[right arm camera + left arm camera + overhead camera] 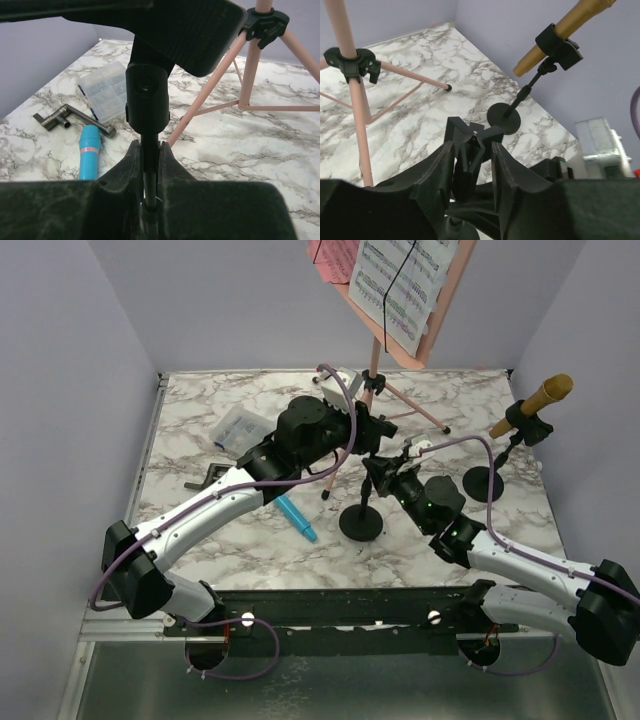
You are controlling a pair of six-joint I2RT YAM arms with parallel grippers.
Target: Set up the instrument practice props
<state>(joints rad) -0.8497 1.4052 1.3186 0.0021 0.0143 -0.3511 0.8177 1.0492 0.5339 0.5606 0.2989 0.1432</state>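
Note:
The pink music rack [447, 302] stands at the back on tripod legs [410, 74], with sheet-music pages [400, 285] on it. The gold microphone [537, 403] sits clipped in the right mic mount [485, 483]. The other mic mount [361, 523] stands mid-table. My right gripper [150, 145] is shut on its thin pole. My left gripper [473, 145] brackets that mount's black clip [469, 152], jaws partly closed, with a thin gap showing on each side. The blue microphone [297, 518] lies flat on the marble, just left of that mount's base.
A small clear compartment box [240, 427] and a black L-shaped bracket [208, 478] lie at the left of the table. One tripod leg [340, 465] reaches down beside the held mount. Purple walls close in the back and sides.

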